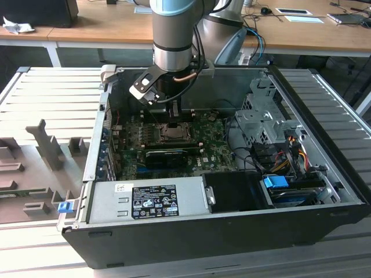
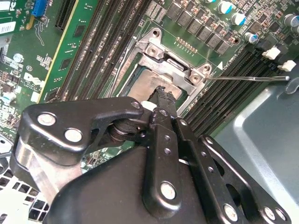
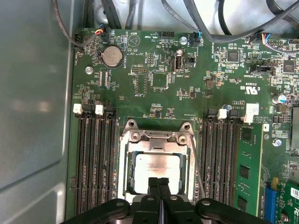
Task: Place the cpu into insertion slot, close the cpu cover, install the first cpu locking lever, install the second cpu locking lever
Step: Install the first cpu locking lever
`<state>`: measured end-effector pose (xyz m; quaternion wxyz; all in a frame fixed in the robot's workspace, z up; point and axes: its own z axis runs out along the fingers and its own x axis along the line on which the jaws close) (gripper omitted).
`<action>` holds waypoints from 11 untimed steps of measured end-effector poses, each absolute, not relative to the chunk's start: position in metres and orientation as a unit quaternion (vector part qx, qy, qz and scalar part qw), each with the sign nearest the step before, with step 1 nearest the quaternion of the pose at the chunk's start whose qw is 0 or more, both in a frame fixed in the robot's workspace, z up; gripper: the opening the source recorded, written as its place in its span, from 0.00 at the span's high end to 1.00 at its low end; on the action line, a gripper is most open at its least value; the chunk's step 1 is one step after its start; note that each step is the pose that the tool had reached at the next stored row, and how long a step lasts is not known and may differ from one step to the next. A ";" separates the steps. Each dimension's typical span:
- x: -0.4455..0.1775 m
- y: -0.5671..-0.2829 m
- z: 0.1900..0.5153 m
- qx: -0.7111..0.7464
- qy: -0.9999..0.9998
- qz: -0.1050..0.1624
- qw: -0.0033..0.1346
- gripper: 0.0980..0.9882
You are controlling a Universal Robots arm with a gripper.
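Silvery square cpu (image 3: 156, 167) framed by grey cpu cover (image 3: 125, 165), pincer (image 3: 159, 182) closed above it

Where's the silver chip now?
In the first wrist view, the cpu lies framed by the cpu cover, between rows of memory slots, right at the gripper.

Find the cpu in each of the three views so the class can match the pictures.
Exterior view: cpu directly beneath the claw.
Second wrist view: pale face just beyond the claw tips.
First wrist view: silvery square inside the cpu cover cut-out.
Shared landmark: the shut claw at the cpu's edge.
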<state>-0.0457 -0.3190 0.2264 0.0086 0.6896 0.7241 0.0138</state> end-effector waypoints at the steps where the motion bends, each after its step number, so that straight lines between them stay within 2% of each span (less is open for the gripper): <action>1: -0.046 -0.319 0.227 0.690 0.724 0.014 0.009 0.99; 11: -0.046 -0.319 0.233 0.690 0.724 0.014 0.009 0.99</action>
